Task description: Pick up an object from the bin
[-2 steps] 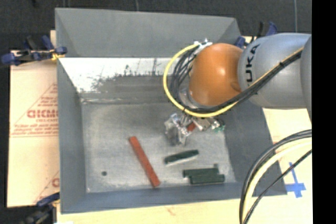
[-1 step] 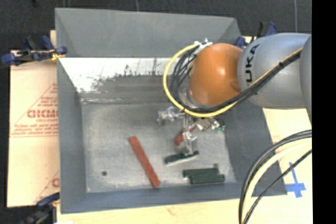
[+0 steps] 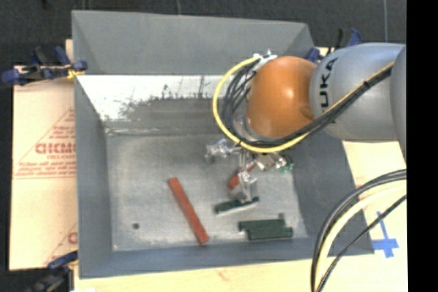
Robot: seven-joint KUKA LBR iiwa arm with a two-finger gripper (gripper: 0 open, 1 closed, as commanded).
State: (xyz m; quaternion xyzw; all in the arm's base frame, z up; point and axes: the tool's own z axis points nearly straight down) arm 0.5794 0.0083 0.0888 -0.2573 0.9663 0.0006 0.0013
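My gripper [image 3: 245, 178] hangs low over the right half of the bin floor, under the arm's orange cover. Just below it lies a small dark flat piece [image 3: 236, 205], tilted slightly. A small reddish bit [image 3: 234, 182] shows right beside the gripper's metal parts; whether it is held I cannot tell. A dark green rectangular block [image 3: 265, 229] lies near the bin's front right corner. A long red-brown stick [image 3: 188, 210] lies diagonally on the floor to the gripper's left.
A tiny dark speck [image 3: 135, 226] sits at the front left of the floor. The arm and its looped cables cover the bin's right rear part. The bin's sloped walls rise close on the right and front.
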